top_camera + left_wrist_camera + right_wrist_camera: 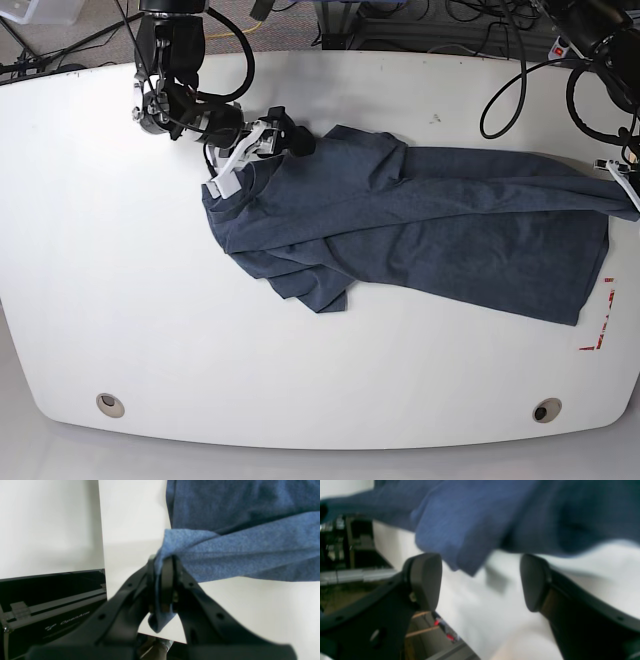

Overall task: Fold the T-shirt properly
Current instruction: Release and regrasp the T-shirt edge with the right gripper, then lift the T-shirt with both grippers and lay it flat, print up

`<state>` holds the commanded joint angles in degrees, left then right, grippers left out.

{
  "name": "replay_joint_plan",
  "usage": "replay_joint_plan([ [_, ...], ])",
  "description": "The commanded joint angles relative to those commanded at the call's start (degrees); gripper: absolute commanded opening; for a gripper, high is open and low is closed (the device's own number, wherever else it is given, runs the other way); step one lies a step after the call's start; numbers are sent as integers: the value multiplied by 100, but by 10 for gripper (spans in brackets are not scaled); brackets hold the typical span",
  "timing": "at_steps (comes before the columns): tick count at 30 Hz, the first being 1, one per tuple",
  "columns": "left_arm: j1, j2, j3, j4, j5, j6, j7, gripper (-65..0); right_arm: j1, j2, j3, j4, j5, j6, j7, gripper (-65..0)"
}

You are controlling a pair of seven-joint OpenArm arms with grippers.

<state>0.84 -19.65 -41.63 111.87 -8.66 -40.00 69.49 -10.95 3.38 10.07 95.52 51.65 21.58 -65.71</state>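
The T-shirt [430,230] lies rumpled and stretched sideways across the white table [150,300], plain blue side up, no lettering showing. At the far right edge my left gripper [627,182] holds a corner of it. The left wrist view shows that gripper [163,563] shut on a bunched fold of the T-shirt [237,552], with a tail of cloth hanging below the fingers. My right gripper [250,150] sits at the shirt's upper left end. In the right wrist view it [480,580] is open, and the T-shirt [470,517] hangs just beyond its pads, not between them.
A black case [50,610] marked OpenArm stands off the table's edge beside the left arm. Red tape marks [598,335] sit near the right rim. Two round holes [110,404] [545,409] lie along the front edge. Cables [520,70] trail over the back right.
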Motion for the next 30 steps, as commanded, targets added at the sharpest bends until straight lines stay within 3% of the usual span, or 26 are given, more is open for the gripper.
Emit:
replay_joint_plan([
  [4,9,0,0,0,0,0,0,-650,88,-88,-18,-176,-35,-9,18,-192],
  [9,9,-9,18,0,0,0,0,-650,316,-273,-26,-580,-273,-9,18,-365],
  [20,9,-26,18,0,0,0,0,-650,273,-352,-35,-404,-264,-9,18,-650],
  [30,-18,-26,44,0,0,0,0,-650,-457,-158,18,721,-229,-9,18,-650],
])
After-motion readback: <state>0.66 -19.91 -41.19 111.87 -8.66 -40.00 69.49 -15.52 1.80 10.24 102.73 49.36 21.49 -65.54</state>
